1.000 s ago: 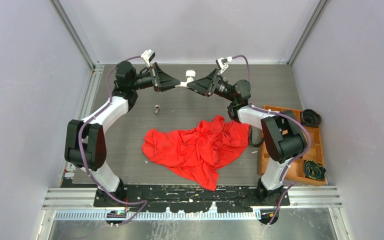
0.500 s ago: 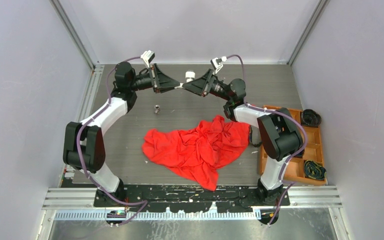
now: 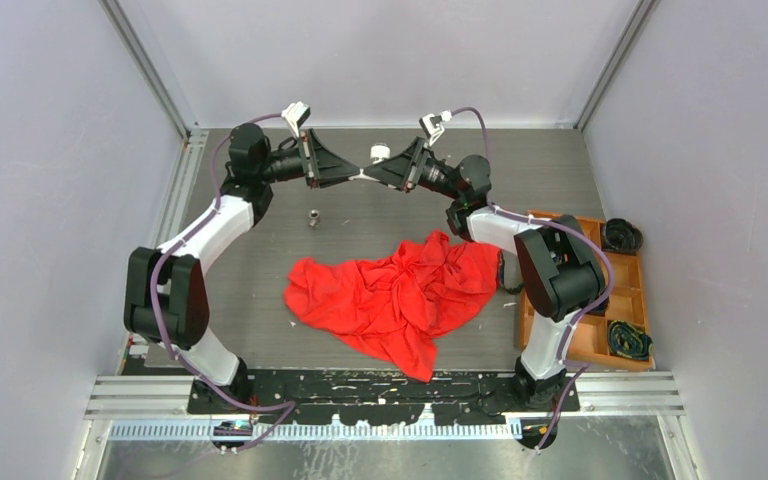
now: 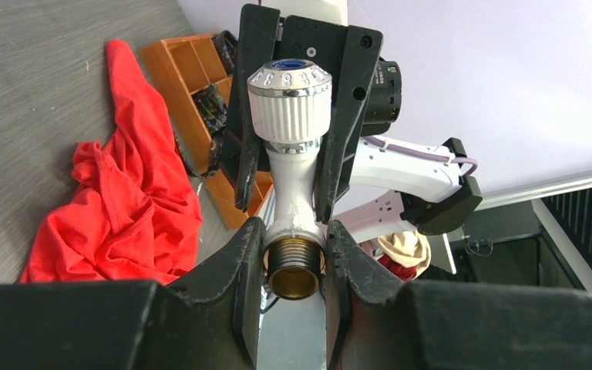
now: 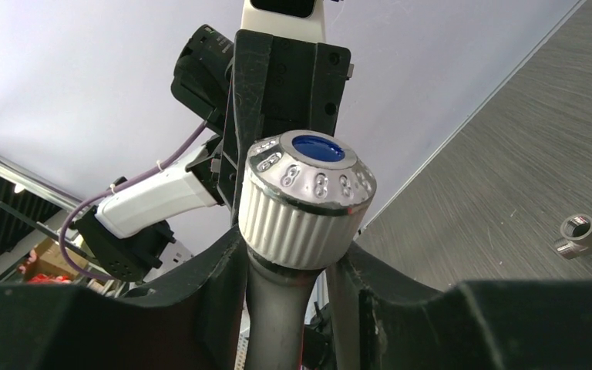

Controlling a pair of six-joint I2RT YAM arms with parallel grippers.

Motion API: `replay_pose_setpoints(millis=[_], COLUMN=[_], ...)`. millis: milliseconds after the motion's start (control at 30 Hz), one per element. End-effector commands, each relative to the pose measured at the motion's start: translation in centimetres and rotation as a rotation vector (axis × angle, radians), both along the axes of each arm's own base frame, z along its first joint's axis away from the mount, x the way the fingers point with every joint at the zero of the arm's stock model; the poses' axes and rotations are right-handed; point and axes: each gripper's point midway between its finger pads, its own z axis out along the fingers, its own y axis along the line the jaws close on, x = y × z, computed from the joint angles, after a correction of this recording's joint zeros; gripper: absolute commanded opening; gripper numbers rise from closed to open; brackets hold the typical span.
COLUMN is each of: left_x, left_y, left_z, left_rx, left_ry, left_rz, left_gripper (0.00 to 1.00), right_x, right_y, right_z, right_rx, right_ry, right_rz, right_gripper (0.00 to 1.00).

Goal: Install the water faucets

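Observation:
The white faucet (image 3: 379, 153) with a blue-marked knob (image 5: 308, 189) hangs in the air over the far middle of the table, held by my left gripper. My left gripper (image 4: 294, 258) is shut on its brassy threaded tip (image 4: 293, 271). My right gripper (image 5: 289, 285) is closing around the white neck just under the knob. In the top view the left gripper (image 3: 353, 173) and right gripper (image 3: 372, 171) meet tip to tip. The small grey metal fitting (image 3: 313, 216) stands alone on the table and also shows in the right wrist view (image 5: 582, 235).
A crumpled red cloth (image 3: 390, 300) lies mid-table, in front of the arms. An orange compartment tray (image 3: 580, 300) with black coiled parts sits at the right edge. A black coil (image 3: 621, 236) lies beside it.
My right wrist has rolled a little and shifted left; the left arm has edged inward. The faucet stays held by the left gripper at almost the same spot.

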Motion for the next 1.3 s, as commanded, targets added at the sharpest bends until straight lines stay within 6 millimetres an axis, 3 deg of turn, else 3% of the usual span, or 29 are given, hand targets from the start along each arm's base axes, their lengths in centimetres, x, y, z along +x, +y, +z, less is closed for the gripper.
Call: replay_pose_setpoints(millis=[0,200,367,533,767,867,967,1200,1233,1267], left_x=[-1.6,-1.6,-1.7,-1.9,-1.9,-1.9,-1.9,-1.7,-1.5,-1.4], left_y=[0.1,0.1,0.1,0.1,0.1,0.1,0.1,0.2,0.3,0.4], left_z=[2.0,2.1,2.0,2.1,2.1,2.3,2.3,2.0,1.8,1.6], left_rx=[0.001,0.01,0.016,0.022,0.031,0.031,0.032,0.047,0.059,0.076], left_ry=[-0.089,-0.094,-0.093,-0.096,-0.095,-0.097,-0.097,-0.08,-0.069,-0.057], left_rz=[-0.031,-0.028,-0.03,-0.032,-0.031,-0.031,-0.031,-0.023,-0.019,-0.013], left_gripper=[0.0,0.0,0.0,0.0,0.0,0.0,0.0,0.0,0.07,0.25], right_x=[-0.8,-1.1,-1.6,-2.1,-2.8,-2.9,-3.1,-3.7,-3.6,-3.5], right_y=[0.3,0.8,1.0,1.1,0.9,0.9,0.9,0.6,0.4,0.2], right_z=[2.7,2.6,2.2,1.6,1.5,1.5,1.7,2.2,2.1,2.0], right_rx=[0.033,0.026,0.012,-0.006,-0.016,-0.013,0.002,0.07,0.07,0.068], right_ry=[-0.103,-0.101,-0.096,-0.09,-0.092,-0.091,-0.087,-0.072,-0.066,-0.059], right_rz=[0.024,0.049,0.08,0.113,0.143,0.149,0.16,0.192,0.189,0.177], right_gripper=[0.47,0.43,0.46,0.27,0.43,0.3,0.01,0.0,0.0,0.0])
